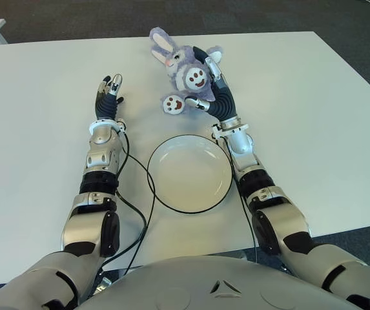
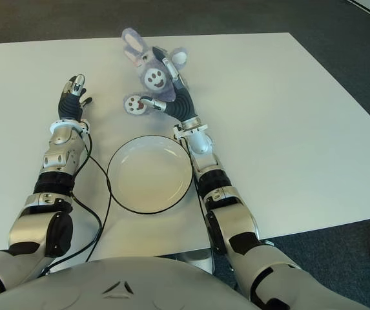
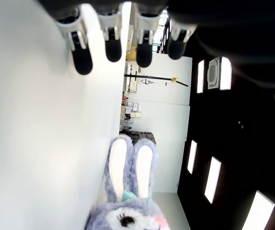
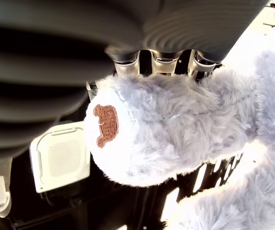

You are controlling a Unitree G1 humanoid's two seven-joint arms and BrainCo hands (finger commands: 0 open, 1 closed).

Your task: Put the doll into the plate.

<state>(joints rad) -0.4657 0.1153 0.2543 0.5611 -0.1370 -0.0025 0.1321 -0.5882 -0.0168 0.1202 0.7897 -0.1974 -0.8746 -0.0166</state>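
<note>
Beyond the plate [image 1: 172,194], toward the table's [image 1: 314,129] far edge, the right hand [image 1: 209,81] is holding its fingers [image 4: 154,60] open at the doll [image 1: 185,71], a grey-purple plush rabbit. Its wrist view is showing open fingers beside the fur by a white paw with a brown patch, the thumb standing apart, so the hand is not yet gripping the doll. Whether the doll is lifting clear of the table or resting on it is not something I can tell (its lower paw is showing close above the plate's far rim). A grip from the doll's right side would probably leave a short, open path back to the plate, which is lying empty between the two forearms. The left hand [image 1: 109,93] is showing left of the doll, well apart from it, fingers extended and holding nothing, apparently keeping out of the way.
</note>
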